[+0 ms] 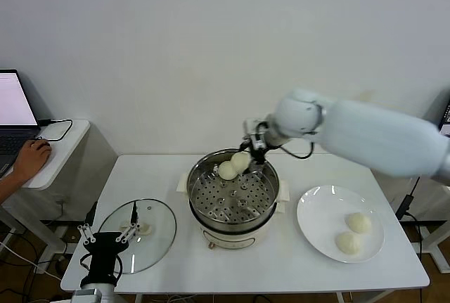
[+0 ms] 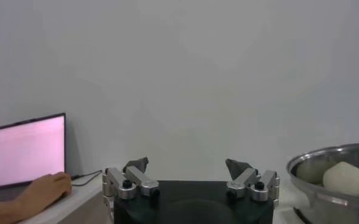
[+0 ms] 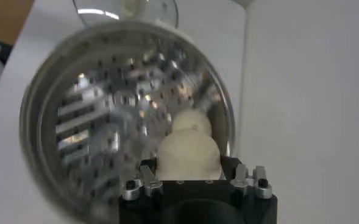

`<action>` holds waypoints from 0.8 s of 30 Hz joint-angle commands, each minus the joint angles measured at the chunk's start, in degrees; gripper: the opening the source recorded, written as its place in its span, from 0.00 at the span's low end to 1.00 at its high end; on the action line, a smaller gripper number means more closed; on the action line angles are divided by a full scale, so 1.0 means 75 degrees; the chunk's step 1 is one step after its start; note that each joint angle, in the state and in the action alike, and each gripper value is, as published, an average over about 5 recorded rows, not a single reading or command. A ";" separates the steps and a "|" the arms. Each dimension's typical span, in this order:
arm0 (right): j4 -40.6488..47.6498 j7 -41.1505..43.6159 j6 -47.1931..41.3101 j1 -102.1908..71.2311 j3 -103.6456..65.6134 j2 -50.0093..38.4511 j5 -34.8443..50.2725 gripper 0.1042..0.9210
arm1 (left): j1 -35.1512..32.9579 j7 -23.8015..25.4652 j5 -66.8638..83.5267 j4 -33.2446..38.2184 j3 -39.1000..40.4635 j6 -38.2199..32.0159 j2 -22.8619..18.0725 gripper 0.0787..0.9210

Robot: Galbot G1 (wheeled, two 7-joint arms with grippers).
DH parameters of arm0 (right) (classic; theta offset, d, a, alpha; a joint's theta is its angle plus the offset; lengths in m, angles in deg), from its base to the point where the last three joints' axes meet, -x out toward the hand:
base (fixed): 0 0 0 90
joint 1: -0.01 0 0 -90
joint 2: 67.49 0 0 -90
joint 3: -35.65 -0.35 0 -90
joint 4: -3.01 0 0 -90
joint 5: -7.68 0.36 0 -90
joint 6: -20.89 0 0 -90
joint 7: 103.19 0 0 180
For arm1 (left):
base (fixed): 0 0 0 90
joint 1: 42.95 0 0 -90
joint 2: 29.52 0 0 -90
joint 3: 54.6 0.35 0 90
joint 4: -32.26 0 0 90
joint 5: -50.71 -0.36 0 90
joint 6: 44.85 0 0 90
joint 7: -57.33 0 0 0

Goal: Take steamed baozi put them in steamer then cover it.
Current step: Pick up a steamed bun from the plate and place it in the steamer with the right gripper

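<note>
one baozi point(image 1: 241, 160) in the right tool point(image 1: 247, 157), above the steamer point(image 1: 233, 197)

Steamer point(image 1: 233, 197) mid-table; cover point(image 1: 135, 235) left of it, plate point(image 1: 320, 227) with two baozi point(image 1: 359, 223) right, one baozi point(image 1: 227, 170) inside.

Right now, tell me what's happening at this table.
The right hand holds a bun over the far side of the steamer, beside another bun already on its tray. Two more buns wait on the plate. The lid lies on the table, and the left hand hangs open near it.
</note>
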 commanded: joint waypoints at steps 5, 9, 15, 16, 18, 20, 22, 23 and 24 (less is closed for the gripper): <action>0.0815 -0.0966 -0.0999 -0.0863 0.0395 0.2145 0.0426 0.67 | -0.0053 -0.0003 -0.0018 -0.0022 -0.0072 -0.0101 -0.0089 0.88; 0.1078 -0.1041 -0.0993 -0.1028 0.0412 0.2269 0.0188 0.67 | -0.0054 0.0004 -0.0008 -0.0030 -0.0065 -0.0111 -0.0079 0.88; 0.1260 -0.1110 -0.1042 -0.1169 0.0392 0.2337 0.0089 0.67 | -0.0044 0.0003 0.0005 -0.0054 -0.0053 -0.0123 -0.0061 0.88; 0.1265 -0.1111 -0.1053 -0.1185 0.0390 0.2337 0.0093 0.67 | -0.0041 0.0004 0.0006 -0.0056 -0.0051 -0.0123 -0.0058 0.88; 0.1261 -0.1117 -0.1084 -0.1198 0.0381 0.2320 0.0093 0.67 | -0.0031 0.0005 0.0008 -0.0060 -0.0044 -0.0121 -0.0053 0.88; 0.1228 -0.1081 -0.1104 -0.1151 0.0368 0.2263 0.0070 0.67 | -0.0019 0.0006 0.0013 -0.0065 -0.0041 -0.0119 -0.0048 0.88; 0.1142 -0.0955 -0.1096 -0.1017 0.0347 0.2136 0.0028 0.69 | -0.0011 0.0005 0.0022 -0.0069 -0.0043 -0.0117 -0.0045 0.88; 0.1068 -0.0831 -0.1077 -0.0906 0.0331 0.2023 0.0008 0.70 | -0.0010 0.0006 0.0027 -0.0070 -0.0044 -0.0116 -0.0044 0.88; 0.0965 -0.0628 -0.1030 -0.0722 0.0310 0.1855 -0.0026 0.73 | -0.0010 0.0005 0.0032 -0.0071 -0.0045 -0.0115 -0.0042 0.88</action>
